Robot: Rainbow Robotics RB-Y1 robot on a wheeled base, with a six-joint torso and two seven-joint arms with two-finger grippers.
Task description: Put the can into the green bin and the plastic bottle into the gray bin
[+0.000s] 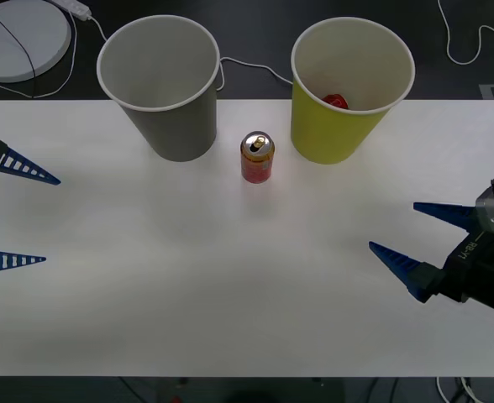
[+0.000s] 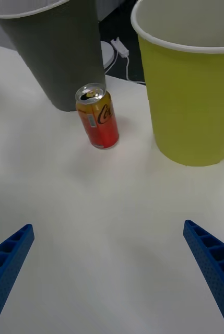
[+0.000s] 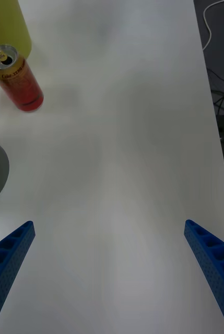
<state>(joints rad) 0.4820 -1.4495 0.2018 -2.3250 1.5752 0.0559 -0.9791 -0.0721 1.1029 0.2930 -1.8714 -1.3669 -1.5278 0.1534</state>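
Can (image 1: 257,157) upright between gray bin (image 1: 165,92) and green bin (image 1: 346,92); right end effector (image 1: 415,235) at 4 o'clock and left end effector (image 1: 16,214) at 9 o'clock, both spread.

Place: a lab or test room set up for robot trials.
Work surface: a plain white table (image 1: 230,285), bare apart from a few staged items.
Floor: dark, seen beyond the far edge of the table.
Cables: loose white cables (image 1: 255,67) trail across the floor at far left and far right.
Equipment: a round white device (image 1: 20,38) sits on the floor at far left.
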